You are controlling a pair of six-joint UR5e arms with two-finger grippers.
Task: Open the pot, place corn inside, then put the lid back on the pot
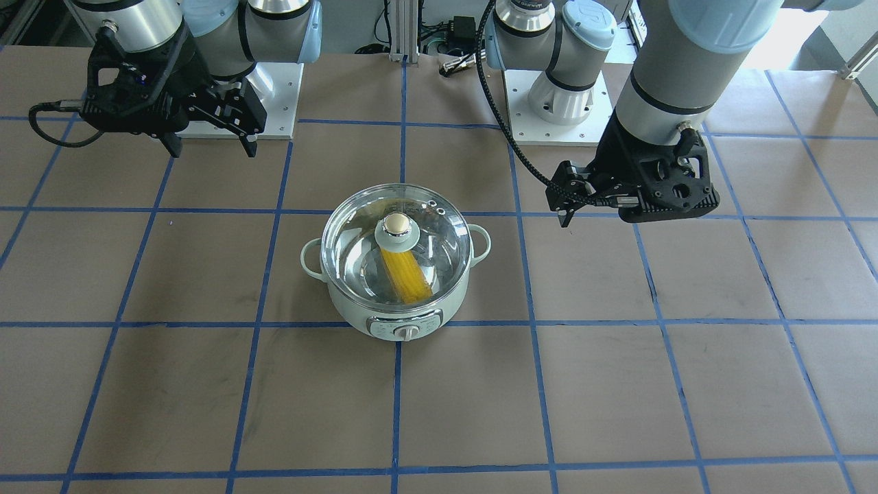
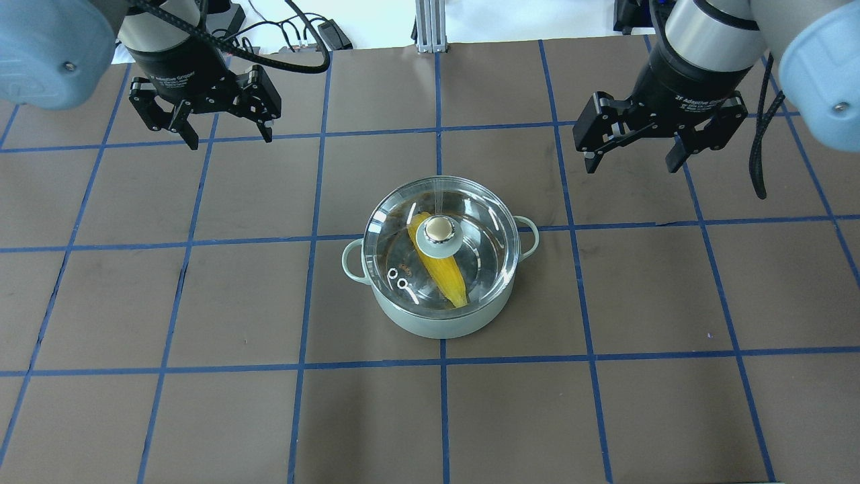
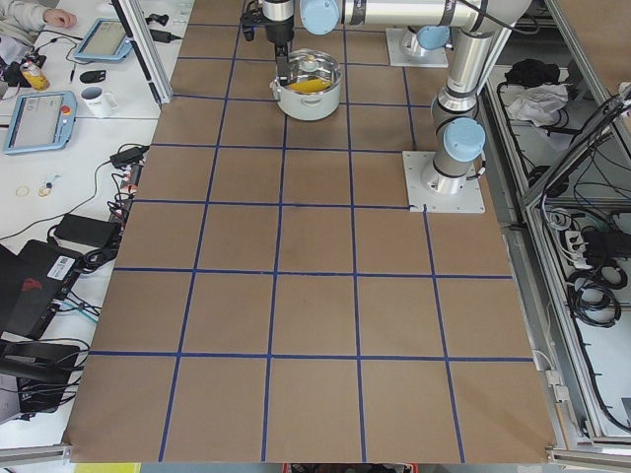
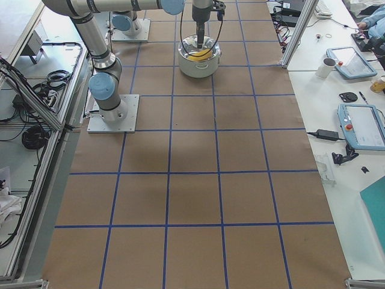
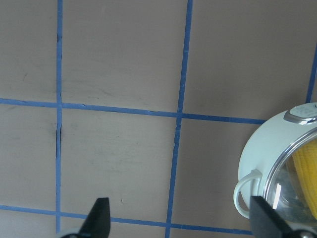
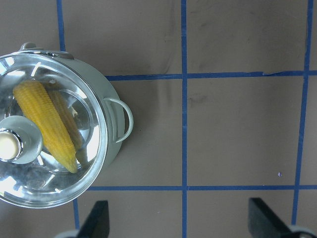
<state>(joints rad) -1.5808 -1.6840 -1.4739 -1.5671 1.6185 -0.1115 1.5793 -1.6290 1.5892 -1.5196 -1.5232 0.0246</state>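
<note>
The pot (image 2: 437, 327) stands upright near the middle of the tabletop (image 2: 201, 302), straddling a blue tape line, with its control panel turned away from the robot. The lid (image 2: 477, 252) sits flat on the pot's rim and closes it, its knob at the centre. Through the glass the corn (image 2: 449, 274) shows inside the pot. It lies slantwise on the shiny steel floor and passes under the knob, with its pointed tip close to the wall. The left hand (image 2: 230, 140) hangs above the tabletop off to the pot's left, its fingers spread apart and holding nothing. The right hand (image 2: 631, 167) hangs off to the pot's right, also with fingers wide apart and empty, and neither touches the pot.
</note>
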